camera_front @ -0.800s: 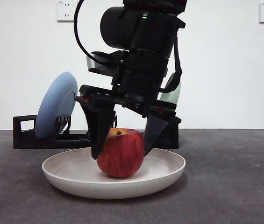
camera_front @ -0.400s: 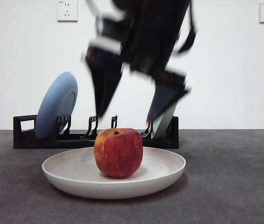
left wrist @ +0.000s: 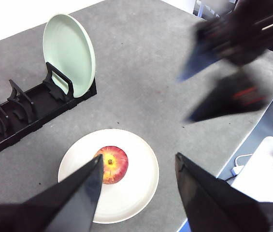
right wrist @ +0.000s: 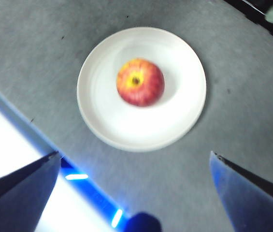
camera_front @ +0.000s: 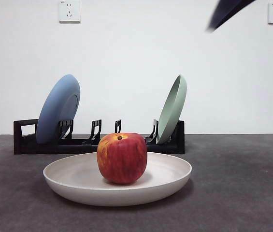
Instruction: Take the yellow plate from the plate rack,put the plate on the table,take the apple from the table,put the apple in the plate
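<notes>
Apple (camera_front: 122, 158) sits in yellow plate (camera_front: 167, 181) on worktop (camera_front: 242, 193), both pincers, left (left wrist: 136, 186) and right (right wrist: 134, 181), raised with jaws apart; no writing readable.

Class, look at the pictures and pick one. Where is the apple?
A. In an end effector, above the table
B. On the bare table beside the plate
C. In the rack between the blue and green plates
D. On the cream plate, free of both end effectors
D: the apple sits on the cream plate, with neither end effector touching it.
</notes>
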You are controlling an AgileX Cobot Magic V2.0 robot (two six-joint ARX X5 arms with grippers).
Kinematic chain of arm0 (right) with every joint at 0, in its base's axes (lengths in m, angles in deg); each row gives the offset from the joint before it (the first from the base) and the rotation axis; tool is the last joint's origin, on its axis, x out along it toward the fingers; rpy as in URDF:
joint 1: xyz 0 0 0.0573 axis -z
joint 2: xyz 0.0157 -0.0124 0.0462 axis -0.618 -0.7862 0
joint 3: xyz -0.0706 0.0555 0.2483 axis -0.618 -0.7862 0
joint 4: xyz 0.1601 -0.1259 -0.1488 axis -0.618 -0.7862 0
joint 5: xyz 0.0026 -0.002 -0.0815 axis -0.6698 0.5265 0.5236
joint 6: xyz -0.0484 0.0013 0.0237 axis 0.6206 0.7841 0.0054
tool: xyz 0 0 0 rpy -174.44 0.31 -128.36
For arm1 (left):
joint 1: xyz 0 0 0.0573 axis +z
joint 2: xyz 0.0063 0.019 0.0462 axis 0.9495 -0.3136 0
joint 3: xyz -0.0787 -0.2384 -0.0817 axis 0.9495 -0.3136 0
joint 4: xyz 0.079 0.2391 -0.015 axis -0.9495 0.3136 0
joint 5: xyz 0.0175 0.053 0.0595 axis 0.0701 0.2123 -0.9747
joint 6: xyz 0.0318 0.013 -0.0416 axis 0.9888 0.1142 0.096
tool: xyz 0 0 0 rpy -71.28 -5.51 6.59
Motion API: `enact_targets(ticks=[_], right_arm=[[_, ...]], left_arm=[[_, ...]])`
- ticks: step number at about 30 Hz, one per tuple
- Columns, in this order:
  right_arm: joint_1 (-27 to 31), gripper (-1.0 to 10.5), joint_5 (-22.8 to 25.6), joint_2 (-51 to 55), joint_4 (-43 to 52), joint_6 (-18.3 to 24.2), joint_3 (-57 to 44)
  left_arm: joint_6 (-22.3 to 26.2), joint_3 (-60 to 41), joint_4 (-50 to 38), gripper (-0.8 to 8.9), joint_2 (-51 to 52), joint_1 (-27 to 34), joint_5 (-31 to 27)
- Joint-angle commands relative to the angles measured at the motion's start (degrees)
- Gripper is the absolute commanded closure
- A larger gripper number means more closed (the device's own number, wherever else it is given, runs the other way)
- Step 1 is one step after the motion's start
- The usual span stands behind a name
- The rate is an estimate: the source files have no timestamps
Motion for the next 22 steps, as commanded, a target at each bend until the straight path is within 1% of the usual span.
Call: enact_targets(ticks=[1,4,9,12,17,18,22], right_arm=[[-0.11,3.8,0.02,4.26,-4.09,-0.9,-0.13],[-0.11,3.9,0.04,8.37,-8.13,-1.03,-0.13],[-0.11,5.3,0.15,12.87,-13.53,-1.33,-0.15],[-0.11,6.5,0.81,14.38,-15.54,-1.31,-0.15],[-0.11,9.4,0.74,15.54,-15.52,-1.07,-0.15],[-0.11,9.6,0.76,15.54,-15.52,-0.98,-0.15],[-0.11,9.6,0.74,15.5,-15.52,-0.61,-0.15]], left_arm=[[0.28,-0.07,-0.17,5.61,0.24,0.15,-0.17],[0.31,-0.07,-0.2,5.61,0.24,0.15,-0.17],[0.28,-0.07,-0.17,5.61,0.24,0.15,-0.17],[0.26,-0.07,-0.17,5.61,0.24,0.15,-0.15],[0.26,-0.07,-0.15,5.62,0.24,0.15,0.26],[0.24,-0.07,-0.15,5.63,0.24,0.15,0.24],[0.24,-0.07,-0.13,5.69,0.24,0.15,0.24]])
